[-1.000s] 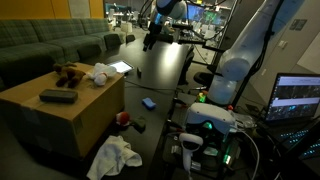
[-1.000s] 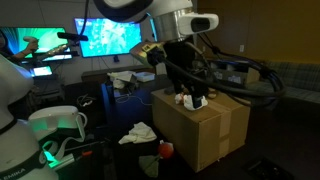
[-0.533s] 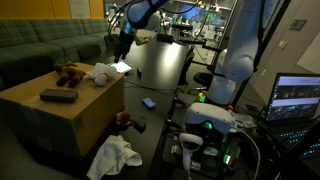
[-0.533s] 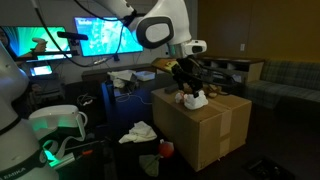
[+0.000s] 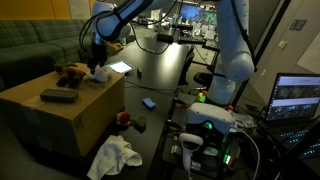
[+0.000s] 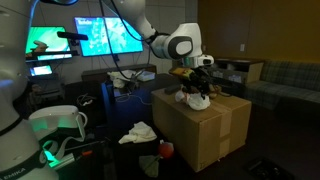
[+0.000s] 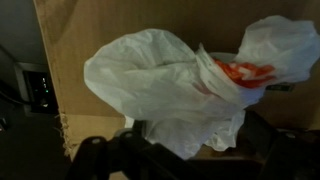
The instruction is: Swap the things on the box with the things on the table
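Observation:
A white plastic bag [image 5: 100, 75] with orange print lies on a corner of the cardboard box [image 5: 50, 118], beside a brown stuffed toy [image 5: 70, 72] and a black flat remote-like object [image 5: 57, 96]. My gripper [image 5: 97, 62] hangs just above the bag; it also shows in an exterior view [image 6: 196, 78] over the bag [image 6: 195, 99]. In the wrist view the bag [image 7: 160, 85] fills the middle, and my gripper [image 7: 190, 160] is open, with dark fingers [image 7: 100, 155] wide apart either side of the bag's lower edge. On the dark table lie a blue object [image 5: 148, 102], a red object [image 5: 123, 117] and a white cloth [image 5: 113, 155].
A tablet [image 5: 120, 68] lies on the table behind the box. A green sofa [image 5: 45, 45] stands beyond the box. Equipment with a green light [image 5: 210, 125] and a laptop [image 5: 295, 98] sit at the near side. Monitors [image 6: 90, 35] glow in the background.
The arm has swung from the far end of the table over to the box and come down. The gripper now hangs over the white bag. Nothing else moved.

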`<state>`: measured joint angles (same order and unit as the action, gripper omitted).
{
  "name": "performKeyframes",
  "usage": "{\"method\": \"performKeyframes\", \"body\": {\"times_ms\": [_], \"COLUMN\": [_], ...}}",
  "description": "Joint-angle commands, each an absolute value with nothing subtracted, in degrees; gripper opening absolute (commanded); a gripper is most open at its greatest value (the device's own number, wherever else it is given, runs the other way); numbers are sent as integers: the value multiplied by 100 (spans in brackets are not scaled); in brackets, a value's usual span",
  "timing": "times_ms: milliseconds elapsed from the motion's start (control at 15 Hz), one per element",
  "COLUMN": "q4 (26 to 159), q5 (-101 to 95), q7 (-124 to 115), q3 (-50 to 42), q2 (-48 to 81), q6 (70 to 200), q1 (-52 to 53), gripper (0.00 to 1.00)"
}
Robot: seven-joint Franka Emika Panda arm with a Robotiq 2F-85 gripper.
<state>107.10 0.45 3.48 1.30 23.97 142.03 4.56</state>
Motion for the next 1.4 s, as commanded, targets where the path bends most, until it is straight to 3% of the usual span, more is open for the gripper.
{"method": "performKeyframes", "body": {"times_ms": [0,200,267,333,667,867,1067,1333], "q4": [9560,9011,8878,8759,8713,9363,9935,10706], "q5": [-334,-422,-426,-410,-328,-218,-121,131], "q7": [54,122,115,211,633,903,1073,1393], "q3": [26,-1,-12,6,91,119,68,-100], "q2": [3118,3479,3549,3598,3380,2679,2107,1541], "q6": [13318,12637,12466,12259,11652,11715,11866,12028], "q1": [516,457,444,402,215,22,-218,-641], "gripper": [100,100,75,74,36,14,5,10]}}
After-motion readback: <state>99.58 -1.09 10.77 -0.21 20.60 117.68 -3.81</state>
